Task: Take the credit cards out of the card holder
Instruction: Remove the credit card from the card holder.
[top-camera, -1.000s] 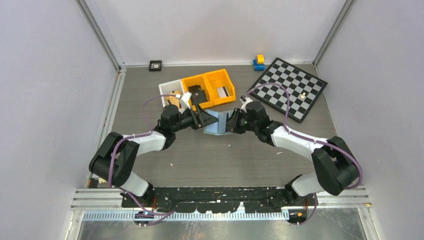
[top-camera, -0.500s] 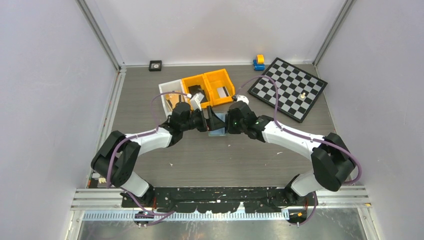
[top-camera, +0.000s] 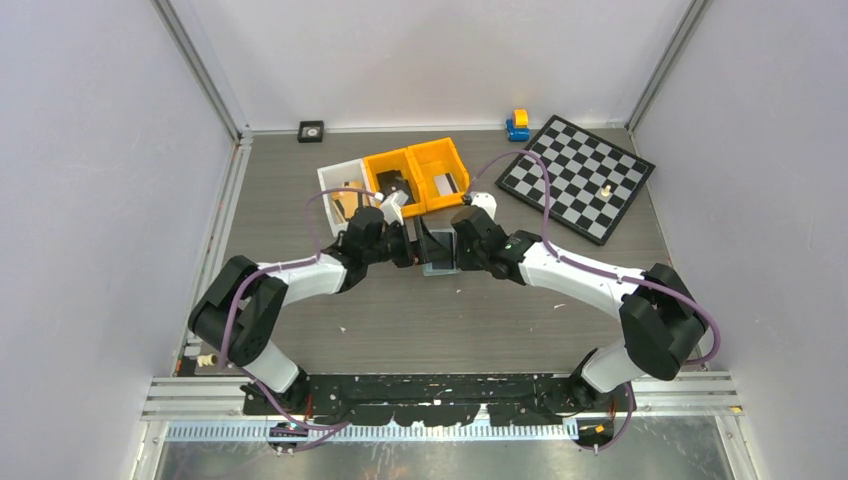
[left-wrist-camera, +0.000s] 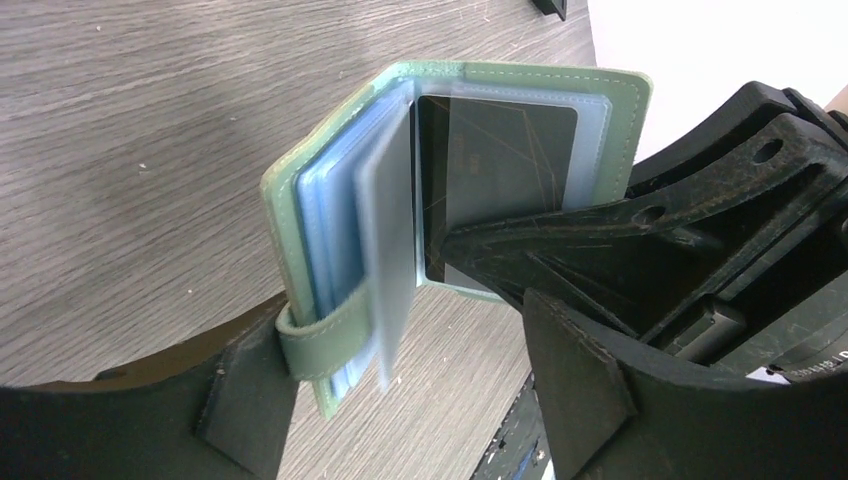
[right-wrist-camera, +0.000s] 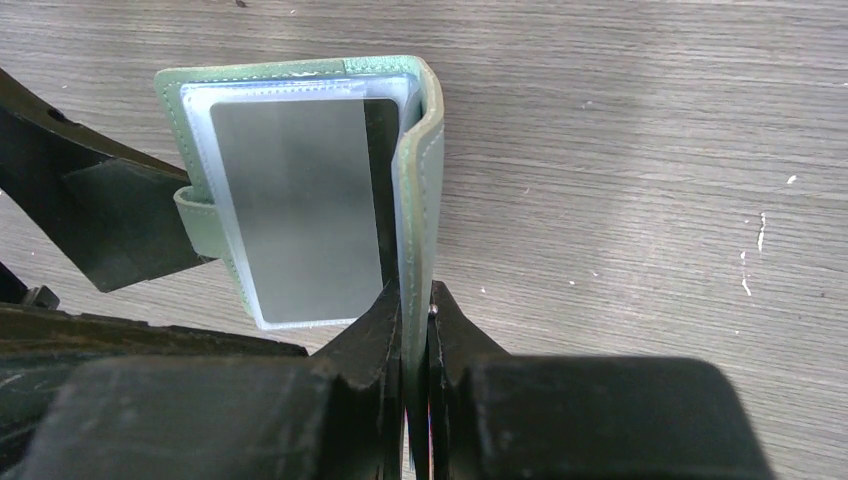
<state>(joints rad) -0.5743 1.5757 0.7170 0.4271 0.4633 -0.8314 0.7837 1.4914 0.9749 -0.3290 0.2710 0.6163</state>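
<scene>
A small pale sage-green folding card holder (left-wrist-camera: 620, 120) with glossy light-blue clear sleeves sits between the two grippers in the middle of the grey wood-grain table (top-camera: 400, 320), just on the near side of the bins. It hangs open like a book. Whether its lower edge touches the table cannot be told.

The right gripper (right-wrist-camera: 415, 320) is clenched on the card holder, its two black fingers pinched together on the near edge of the right-hand green cover. In the right wrist view a sleeve facing the camera carries a plain grey card (right-wrist-camera: 290, 220).

The left gripper (left-wrist-camera: 400, 360) is released, its jaws standing wide on either side of the holder. The holder's green strap tab (left-wrist-camera: 320, 345) lies against the pad of one finger (left-wrist-camera: 245, 395), while the other finger is apart from the holder. In the left wrist view a dark card (left-wrist-camera: 500, 150) shows inside the sleeve on the inner face of the far cover, and the loose blue sleeves fan out beside it.

Farther back stand a white open bin (top-camera: 328, 178) and two orange plastic bins (top-camera: 378, 165), side by side. A black-and-white checkerboard (top-camera: 580, 175) lies at the far right, with a small blue-and-yellow toy (top-camera: 517, 124) just left of its far corner
</scene>
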